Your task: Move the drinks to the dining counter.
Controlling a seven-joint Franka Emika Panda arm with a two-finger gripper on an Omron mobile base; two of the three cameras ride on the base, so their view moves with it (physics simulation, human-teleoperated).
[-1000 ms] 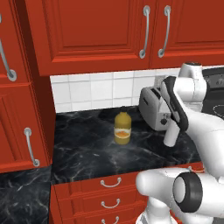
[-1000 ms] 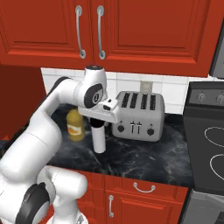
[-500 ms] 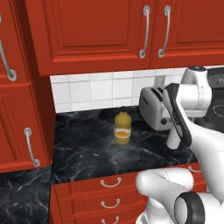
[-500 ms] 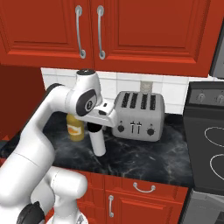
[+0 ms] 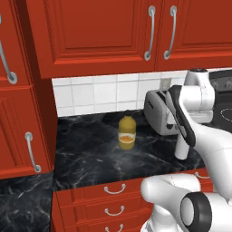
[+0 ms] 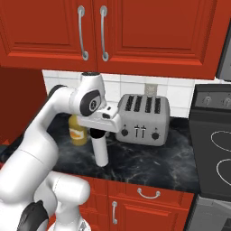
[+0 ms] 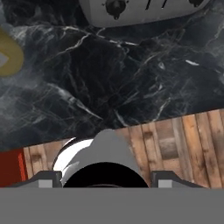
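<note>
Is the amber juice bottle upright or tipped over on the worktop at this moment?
Upright. The juice bottle stands on its base on the black worktop, dark cap on top, left of the toaster, apart from the arm.

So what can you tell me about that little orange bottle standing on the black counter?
The squat amber-orange juice bottle has a dark cap and a pale label around its middle, and looks like clear plastic full of juice. It stands upright on the black marbled worktop, near the white tiled wall, left of the silver toaster. Nothing else touches it. In the right base view the white arm hides part of it.
</note>
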